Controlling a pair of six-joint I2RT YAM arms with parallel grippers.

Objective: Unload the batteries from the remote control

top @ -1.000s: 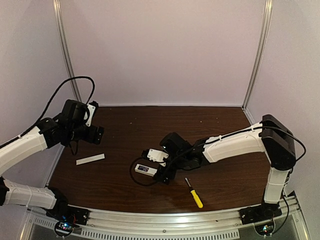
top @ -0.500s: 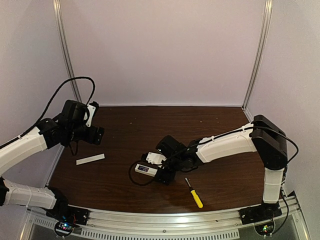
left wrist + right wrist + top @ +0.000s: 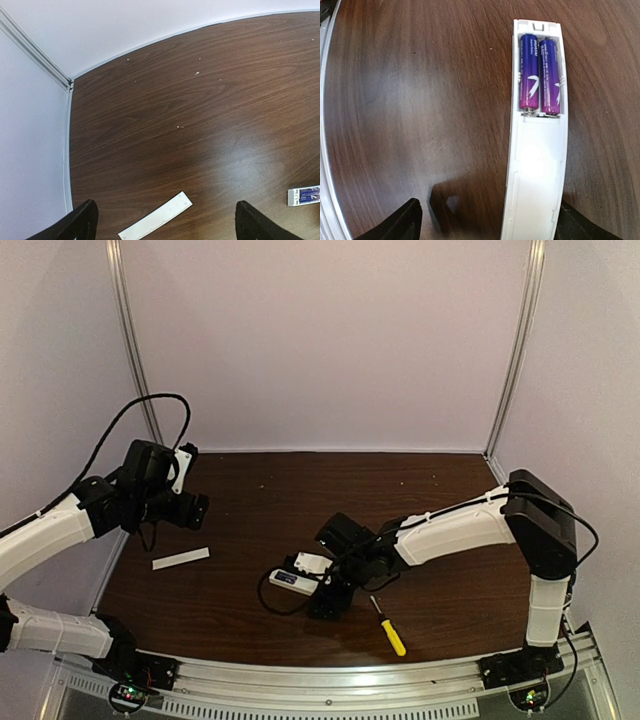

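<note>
batteries (image 3: 540,75): two cells, likely light and slick, seated in the remote control (image 3: 537,160); lever up one end.
right end effector (image 3: 485,222): jaws wide, astride the remote control, empty.
left end effector (image 3: 167,225): wide open, empty.

The left gripper (image 3: 197,508) hovers raised by the table's (image 3: 450,490) left edge, jaws spread wide, while the right gripper (image 3: 329,600) points down low near mid-front, jaws likewise parted.
</note>
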